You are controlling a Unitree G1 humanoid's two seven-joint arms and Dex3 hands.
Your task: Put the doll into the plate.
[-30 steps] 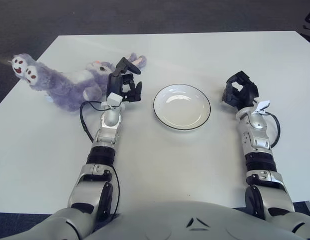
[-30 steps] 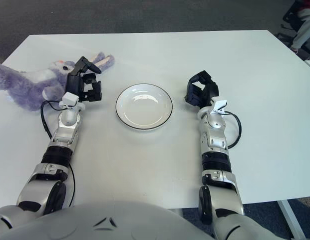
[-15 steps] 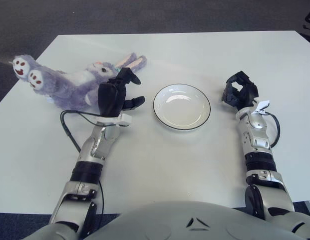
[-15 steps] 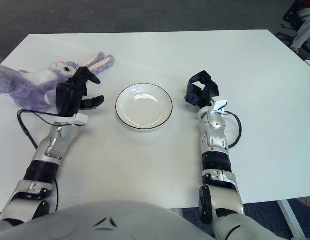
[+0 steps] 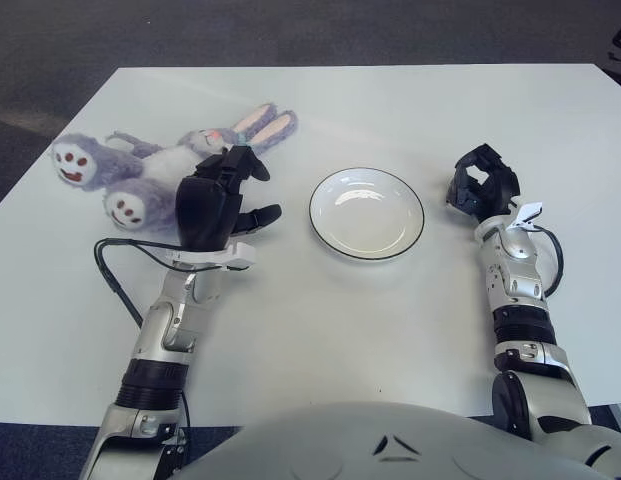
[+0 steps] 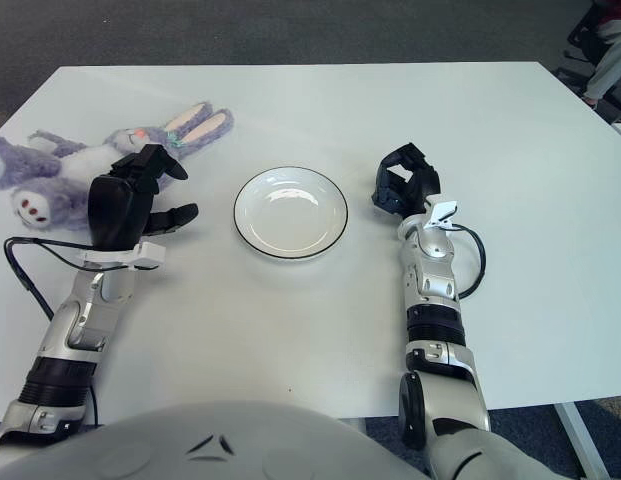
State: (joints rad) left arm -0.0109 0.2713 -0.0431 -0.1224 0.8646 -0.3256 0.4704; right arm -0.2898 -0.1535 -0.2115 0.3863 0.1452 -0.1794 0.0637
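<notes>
While the purple plush rabbit [image 5: 150,175] lies at upper left, the left hand [image 5: 212,205] overlaps its belly, grip unclear. Centre frame sits the white plate [image 5: 367,213]; right of it, the right hand [image 5: 481,188] shows curled, holding nothing.

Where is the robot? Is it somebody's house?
Probably not a house; more likely an office or lab. A big plain white table stands on dark grey carpet, with just a plush bunny and plate.
</notes>
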